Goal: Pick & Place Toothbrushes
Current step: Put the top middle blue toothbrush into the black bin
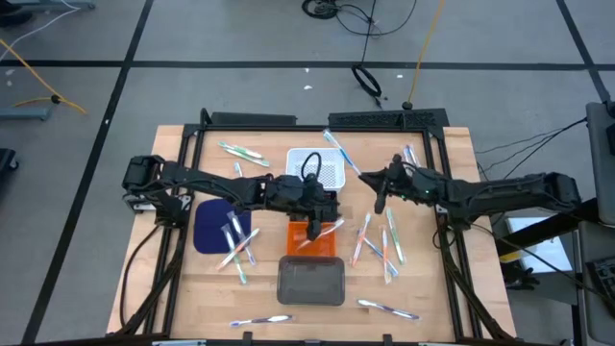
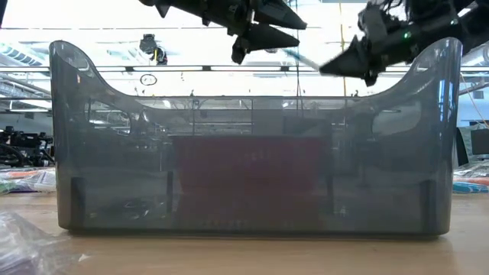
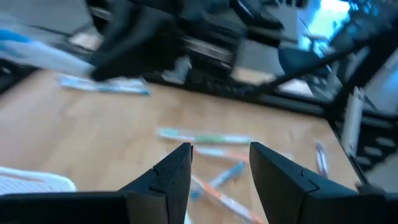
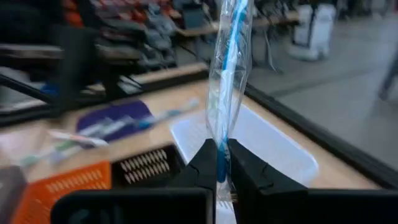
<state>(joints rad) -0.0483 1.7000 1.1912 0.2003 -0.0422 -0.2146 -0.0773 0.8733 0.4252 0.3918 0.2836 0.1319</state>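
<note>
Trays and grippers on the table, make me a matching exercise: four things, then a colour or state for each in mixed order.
Things:
1. right gripper
2. left gripper
3. slotted tray
4. tray nearest the table's front edge

States:
A. white
B. jaws apart, holding nothing
C. smoky grey, see-through
D. shut on a wrapped blue toothbrush

Pairs: 1-D, 2-B, 3-A, 4-C

Wooden table [image 1: 461, 288]: toothbrushes [image 1: 384, 240], four trays [image 1: 310, 280], blue mat [image 1: 207, 226].
</note>
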